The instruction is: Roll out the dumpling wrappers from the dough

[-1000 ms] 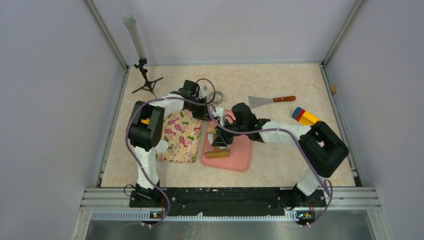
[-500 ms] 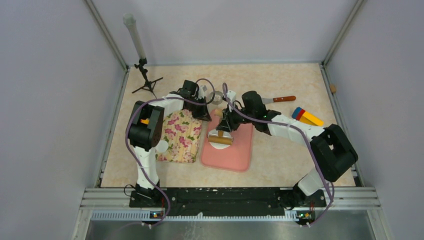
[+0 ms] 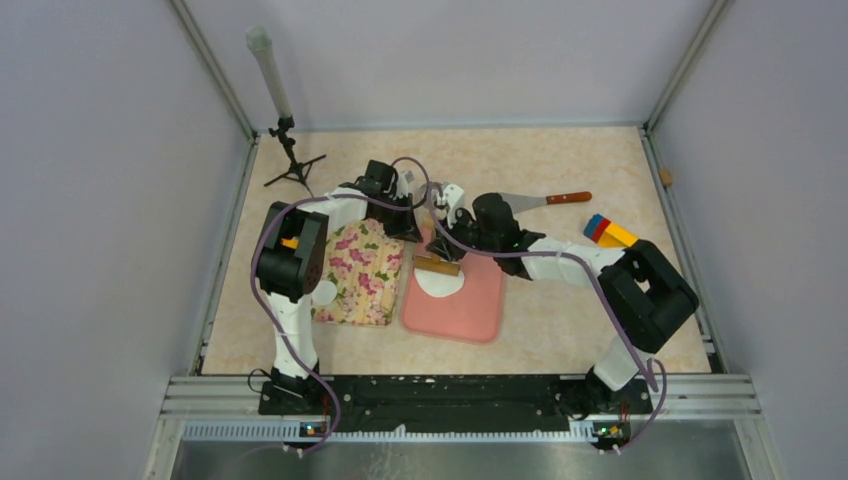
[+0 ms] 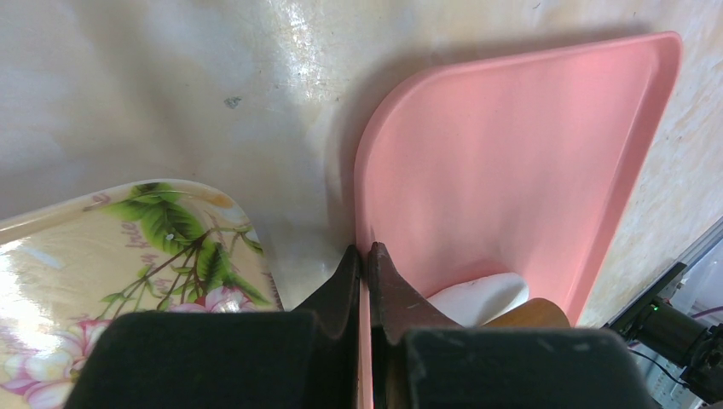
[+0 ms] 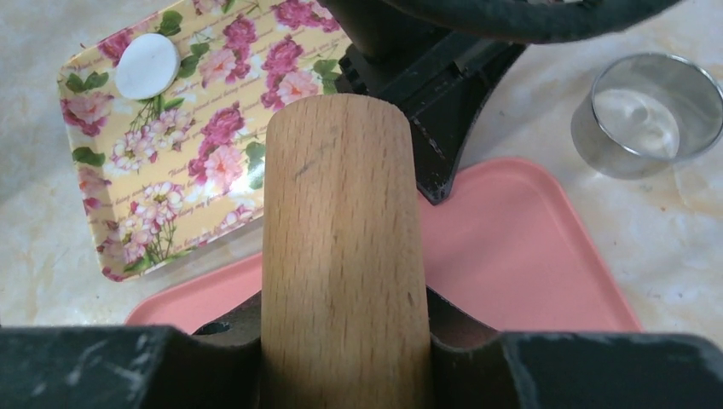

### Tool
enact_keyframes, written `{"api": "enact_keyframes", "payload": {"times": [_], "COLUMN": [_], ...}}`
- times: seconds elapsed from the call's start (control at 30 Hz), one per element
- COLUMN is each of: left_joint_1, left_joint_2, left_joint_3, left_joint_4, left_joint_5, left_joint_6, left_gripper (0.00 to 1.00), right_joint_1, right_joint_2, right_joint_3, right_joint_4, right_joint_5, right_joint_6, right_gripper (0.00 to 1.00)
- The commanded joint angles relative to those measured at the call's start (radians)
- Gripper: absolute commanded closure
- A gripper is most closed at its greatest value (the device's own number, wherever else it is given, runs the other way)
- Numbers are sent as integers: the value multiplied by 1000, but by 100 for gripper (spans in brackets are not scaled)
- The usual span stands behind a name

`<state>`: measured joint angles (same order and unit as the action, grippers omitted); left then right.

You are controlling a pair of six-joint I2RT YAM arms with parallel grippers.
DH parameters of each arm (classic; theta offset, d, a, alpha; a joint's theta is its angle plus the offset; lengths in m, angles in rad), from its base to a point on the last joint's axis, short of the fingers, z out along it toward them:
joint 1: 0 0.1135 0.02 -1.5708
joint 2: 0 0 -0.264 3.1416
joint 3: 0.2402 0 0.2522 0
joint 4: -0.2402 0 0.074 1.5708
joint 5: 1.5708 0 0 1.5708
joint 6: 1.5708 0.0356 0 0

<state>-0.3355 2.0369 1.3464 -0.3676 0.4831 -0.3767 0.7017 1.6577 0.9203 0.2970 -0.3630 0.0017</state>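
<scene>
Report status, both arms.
Left gripper shut on pink board edge. Right gripper shut on rolling pin, on far edge of dough. One wrapper on floral tray. Nothing blocking.

I've got the left arm (image 3: 296,250) reaching forward with the left gripper (image 4: 364,256) pinched tight on the pink board (image 4: 511,153) edge, the right arm (image 3: 570,262) stretched leftward, right gripper (image 5: 345,345) clamped around the rolling pin (image 5: 341,213).
</scene>
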Motion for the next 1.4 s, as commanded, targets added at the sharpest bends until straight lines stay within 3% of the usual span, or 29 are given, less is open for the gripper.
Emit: {"api": "enact_keyframes", "payload": {"times": [0.0, 0.43, 1.37], "left_joint_1": [7, 13, 13], "left_joint_2": [-28, -37, -39], "left_joint_3": [-34, -39, -41], "left_joint_4": [-62, -59, -57], "left_joint_5": [-27, -22, -15], "left_joint_6": [13, 13, 12], "left_gripper": [100, 100, 100], "right_joint_1": [49, 74, 81], "right_joint_2": [6, -35, -16], "right_joint_3": [-55, -190, -207], "right_joint_4": [14, -17, -153], "right_joint_5": [49, -42, -188], "right_joint_6": [-114, -152, -228], "right_gripper": [100, 100, 100]}}
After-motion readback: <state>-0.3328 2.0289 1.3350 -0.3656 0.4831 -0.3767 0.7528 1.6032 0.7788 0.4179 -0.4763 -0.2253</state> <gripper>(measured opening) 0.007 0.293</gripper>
